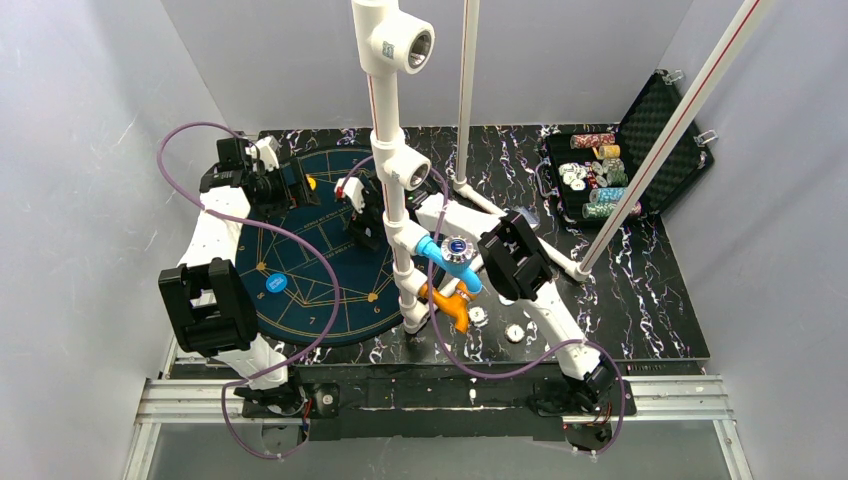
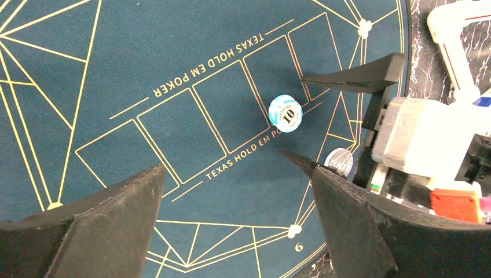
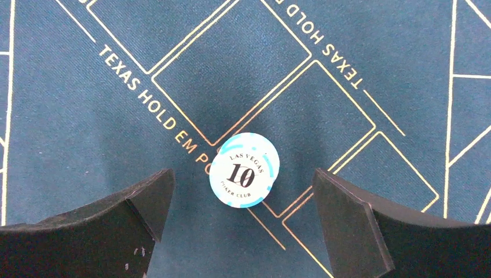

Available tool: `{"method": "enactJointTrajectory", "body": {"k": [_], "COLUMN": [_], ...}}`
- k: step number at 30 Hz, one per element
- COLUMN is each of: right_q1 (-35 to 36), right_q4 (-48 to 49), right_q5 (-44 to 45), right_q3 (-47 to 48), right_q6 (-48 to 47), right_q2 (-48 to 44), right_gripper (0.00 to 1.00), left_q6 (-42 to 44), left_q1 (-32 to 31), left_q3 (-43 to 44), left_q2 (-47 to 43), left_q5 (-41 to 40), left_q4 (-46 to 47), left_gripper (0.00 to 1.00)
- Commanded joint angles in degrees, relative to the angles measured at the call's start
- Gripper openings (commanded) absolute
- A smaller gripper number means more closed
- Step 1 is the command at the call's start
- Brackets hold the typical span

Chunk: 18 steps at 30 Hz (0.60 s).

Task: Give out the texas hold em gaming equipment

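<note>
Right wrist view looked straight down on a pale blue-and-white poker chip [image 3: 244,169] marked 10. It lay flat on the dark teal poker mat [image 3: 87,174], across a gold line of the printed card boxes. The right gripper [image 3: 243,182] hung over it with its jaws wide apart, one on each side of the chip and neither touching it.

From the left wrist, the left gripper [image 2: 237,176] was likewise spread wide above the mat, holding nothing. A dealer button [image 2: 339,161] lay just beside the right arm's finger.

From above, a blue chip [image 1: 276,283] sat on the mat's near left part. One pale chip [image 1: 477,314] and a second pale chip [image 1: 514,332] lay on the black marbled table [image 1: 650,300], off the mat. An open case [image 1: 670,140] of chip stacks stood at the far right.
</note>
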Motion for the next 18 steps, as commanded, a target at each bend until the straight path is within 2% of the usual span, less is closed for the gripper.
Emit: {"method": "enactJointTrajectory", "body": {"k": [1, 12, 18], "right_q1": [-0.35, -2.89, -9.10], "right_q4": [1.80, -5.12, -11.06], "right_q5": [-0.23, -1.84, -3.07], "right_q3": [-0.27, -8.29, -19.77], "right_q6": [1.92, 1.41, -2.71], "right_q2": [-7.81, -21.85, -31.67], "right_gripper": [0.98, 0.98, 0.98], "left_q6": [0.98, 1.34, 1.60], "left_q1": [0.31, 0.38, 0.33], "left_q3": [1.70, 1.59, 1.40], "left_q2": [-1.35, -1.82, -2.13], "left_q5": [1.09, 0.66, 0.71], "left_q4": [-1.66, -1.65, -1.65], "left_gripper": [0.98, 0.98, 0.98]}}
